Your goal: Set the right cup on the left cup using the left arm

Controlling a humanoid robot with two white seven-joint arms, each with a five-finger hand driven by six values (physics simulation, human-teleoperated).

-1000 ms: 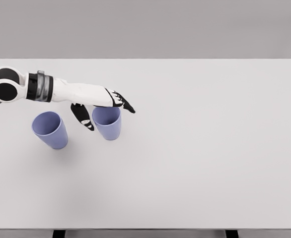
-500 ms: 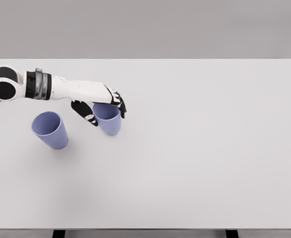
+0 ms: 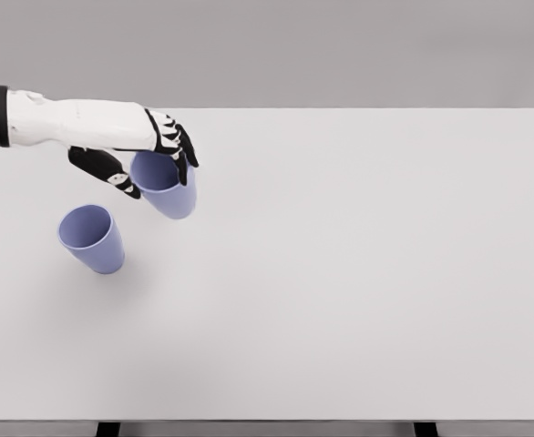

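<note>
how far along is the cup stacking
Done: the left hand has gripped the right cup at its rim. In hand: the cup appears raised off the table, tilted. Left: carry it over the left cup and set it in.

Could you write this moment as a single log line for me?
left hand: shut on right cup | right cup: lifted, tilted | left cup: on table, empty | stacking: not yet done

Both cups, right cup [image 3: 169,187] and left cup [image 3: 93,238], look like smooth matt lilac plastic. The table [image 3: 358,273] is matt white; the left hand [image 3: 144,150] glossy.
</note>
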